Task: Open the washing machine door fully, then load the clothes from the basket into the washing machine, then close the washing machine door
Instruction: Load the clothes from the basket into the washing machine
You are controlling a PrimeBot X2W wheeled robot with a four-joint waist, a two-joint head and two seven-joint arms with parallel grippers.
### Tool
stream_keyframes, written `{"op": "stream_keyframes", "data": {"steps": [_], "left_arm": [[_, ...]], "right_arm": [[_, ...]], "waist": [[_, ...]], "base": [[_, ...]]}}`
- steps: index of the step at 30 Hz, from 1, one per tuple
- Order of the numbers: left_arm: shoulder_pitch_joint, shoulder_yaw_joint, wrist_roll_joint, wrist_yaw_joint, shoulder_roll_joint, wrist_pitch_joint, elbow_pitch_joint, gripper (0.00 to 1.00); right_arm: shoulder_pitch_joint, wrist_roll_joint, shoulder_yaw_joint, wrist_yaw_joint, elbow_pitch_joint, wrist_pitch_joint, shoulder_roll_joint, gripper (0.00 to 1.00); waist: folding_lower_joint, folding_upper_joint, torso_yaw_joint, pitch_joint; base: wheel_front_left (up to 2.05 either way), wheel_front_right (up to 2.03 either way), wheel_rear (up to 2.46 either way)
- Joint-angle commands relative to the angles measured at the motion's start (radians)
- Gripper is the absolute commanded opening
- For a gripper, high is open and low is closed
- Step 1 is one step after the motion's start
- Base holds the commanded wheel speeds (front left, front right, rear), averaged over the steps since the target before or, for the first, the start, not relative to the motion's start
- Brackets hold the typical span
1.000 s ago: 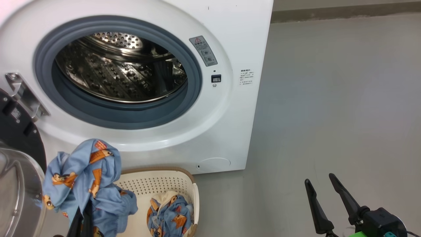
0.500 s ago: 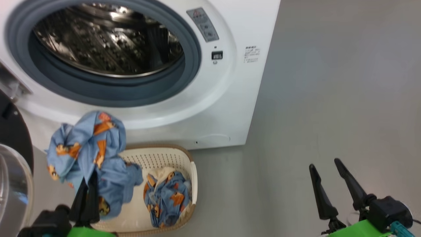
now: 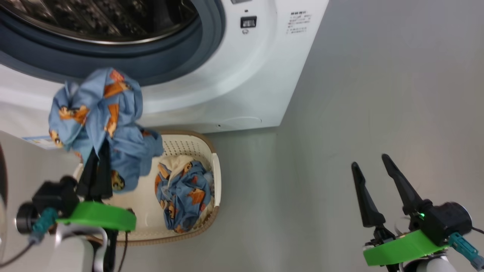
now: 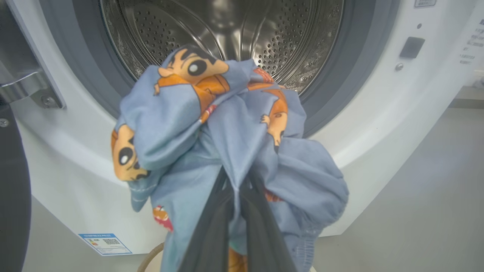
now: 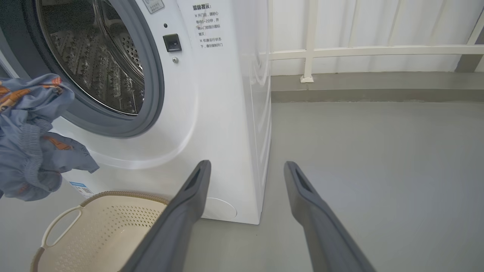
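the left gripper (image 4: 237, 196), pinched tight on a bunched blue cartoon-print garment (image 4: 227, 124) just before the washing machine drum (image 4: 223, 34) above the basket (image 3: 216, 177), may snag drooping folds on the grey gasket (image 4: 340, 87), while the right gripper (image 3: 369, 160) hangs spread and empty

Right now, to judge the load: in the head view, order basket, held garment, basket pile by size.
Largest first: basket; held garment; basket pile. Garment is nearer the camera, so second versus third is unsure.
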Motion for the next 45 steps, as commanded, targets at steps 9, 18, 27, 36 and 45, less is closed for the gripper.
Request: {"op": "stream_keyframes", "data": {"steps": [9,18,27,36,45], "left_arm": [[-0.239,0.043,-0.008,-0.028,0.071,0.007,0.121,0.00],[-0.491,0.025,-0.003,-0.053,0.142,0.095,0.260,0.00],[-0.699,0.002,-0.004,-0.066,0.177,0.157,0.420,0.00],[-0.886,-0.025,0.016,-0.071,0.219,0.210,0.567,0.00],[-1.077,-0.087,0.063,-0.073,0.226,0.234,0.684,0.00]], "right_arm": [[-0.061,-0.001,0.052,0.001,-0.025,-0.005,0.003,1.00],[-0.091,0.007,0.065,0.001,-0.025,-0.005,0.009,1.00],[-0.110,0.015,0.068,0.001,-0.028,-0.005,0.015,1.00],[-0.124,0.017,0.068,0.001,-0.034,-0.005,0.019,1.00],[-0.136,0.026,0.081,0.001,-0.041,-0.005,0.026,1.00]], "waist": [[0.0000,-0.0001,-0.058,0.078],[0.0000,-0.0001,-0.099,0.121],[0.0000,-0.0001,-0.133,0.178],[0.0000,-0.0001,-0.149,0.256],[0.0000,-0.0001,-0.154,0.366]], "base": [[0.00,0.00,0.00],[0.00,0.00,0.00],[0.00,0.00,0.00],[0.00,0.00,0.00],[0.00,0.00,0.00]]}}
